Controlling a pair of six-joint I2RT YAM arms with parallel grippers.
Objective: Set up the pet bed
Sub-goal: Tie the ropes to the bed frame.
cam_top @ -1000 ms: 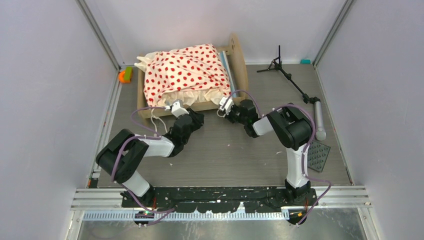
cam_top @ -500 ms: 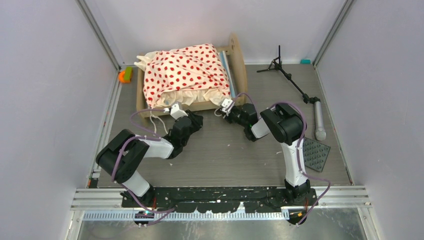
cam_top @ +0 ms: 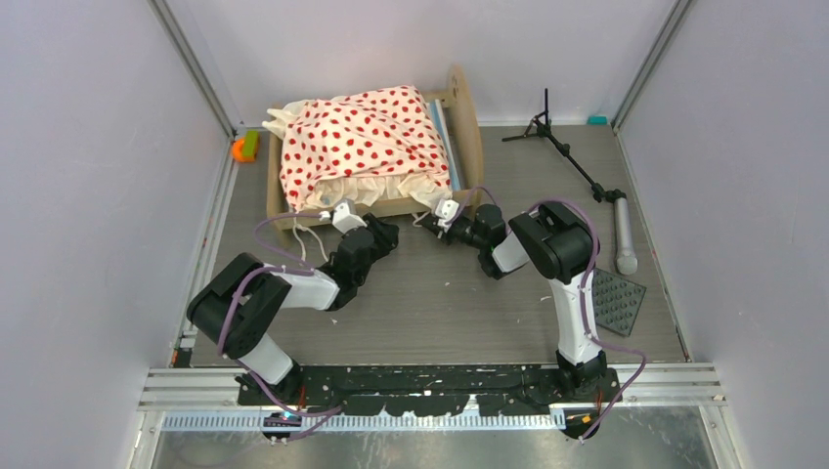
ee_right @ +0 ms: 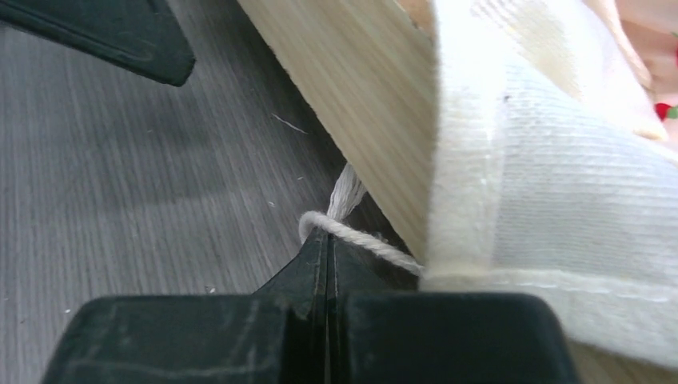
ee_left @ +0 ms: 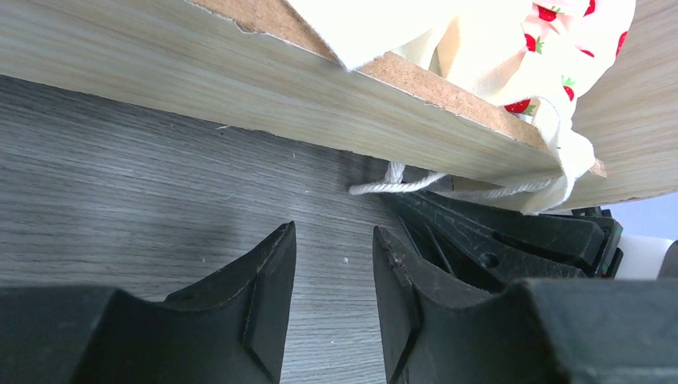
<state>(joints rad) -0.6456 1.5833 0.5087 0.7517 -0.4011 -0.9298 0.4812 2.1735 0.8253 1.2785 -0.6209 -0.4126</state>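
pet bed (cam_top: 367, 147): stood at the far side of the table (cam_top: 440, 293), left of centre, long side toward the arms; taller end board (cam_top: 467, 115) at right. bedding (cam_top: 357, 127): cream with red dots, heaped over the frame, ruffle hanging over the near rail (ee_left: 240, 72). left gripper (ee_left: 334, 232): low on the table just beside the near rail near its middle, fingers spread, nothing between them. right gripper (ee_right: 326, 236): at the rail's right end by the end board, fingers pressed together; a white cord (ee_right: 360, 238) lay across the tips, whether nipped could not be told. tripod (cam_top: 557, 142): black, lying far right. mat (cam_top: 621, 303): dark, studded, near right. orange-green block (cam_top: 244, 147): far left, just beside the bed.
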